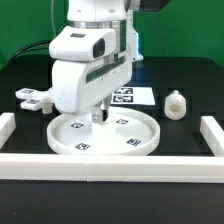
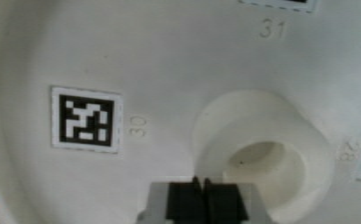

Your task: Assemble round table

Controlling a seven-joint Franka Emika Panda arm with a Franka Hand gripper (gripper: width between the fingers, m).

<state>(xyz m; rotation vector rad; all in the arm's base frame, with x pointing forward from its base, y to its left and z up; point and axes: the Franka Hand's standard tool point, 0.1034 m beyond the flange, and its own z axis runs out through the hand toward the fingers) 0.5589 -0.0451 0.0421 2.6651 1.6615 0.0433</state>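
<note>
My Panda arm stands over the large round disc (image 1: 108, 157), which lies flat on the black table (image 1: 190, 75) just inside the near white border rail (image 1: 110, 172), tags facing up. The marker board (image 1: 133, 97) lies behind it. The cross-shaped four-arm piece (image 1: 33, 98) rests apart from the disc on the exterior view's left, and the short cylindrical post (image 1: 176, 104) lies on its side on that view's right, both untouched. My gripper (image 2: 198, 196) is clenched, fingers pressed together with nothing between them, tips up at the top of the disc's raised central hub (image 2: 248, 108); whether they touch the surface I cannot tell. I judge this an early step: settling the disc into place with closed fingers before any part is joined. The next move likely calls for rising and opening the fingers, then a lift clear to fetch the post.
</note>
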